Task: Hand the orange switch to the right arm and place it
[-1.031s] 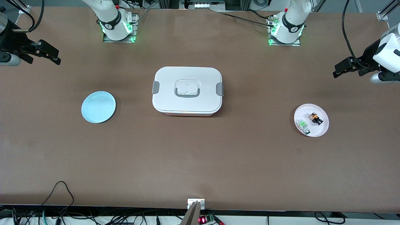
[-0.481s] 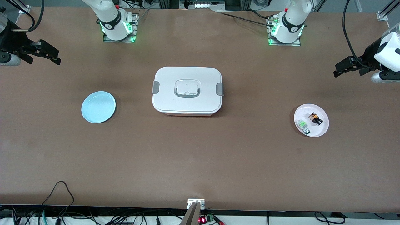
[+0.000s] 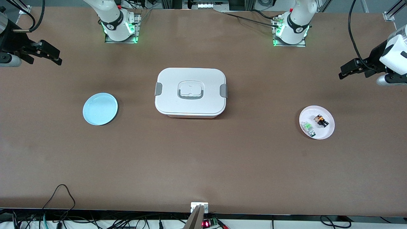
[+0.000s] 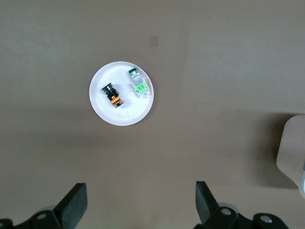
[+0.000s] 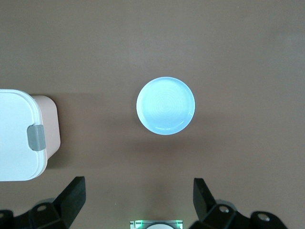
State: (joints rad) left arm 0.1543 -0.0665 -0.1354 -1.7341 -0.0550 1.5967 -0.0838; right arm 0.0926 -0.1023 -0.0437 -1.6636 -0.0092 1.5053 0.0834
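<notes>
Little has changed: the left gripper [image 3: 345,70] hangs still at the desk's [image 3: 203,165] three o'clock end, jaws released; the right gripper [image 3: 52,55] waits, jaws released; the orange switch [image 3: 320,120] sits untouched on the white plate [image 3: 329,129].

I see two white Franka arms, each base [image 3: 119,27] ringed by a black band with a small round logo and lit green along the mounting plate, at the top of the frame. At the upper left edge, the right gripper [image 3: 47,52] is matte black with slim fingers, a silver cylinder beneath and black cables looping above. At the upper right edge, the left gripper [image 3: 349,69] is black under a white housing, with a black cable.
</notes>
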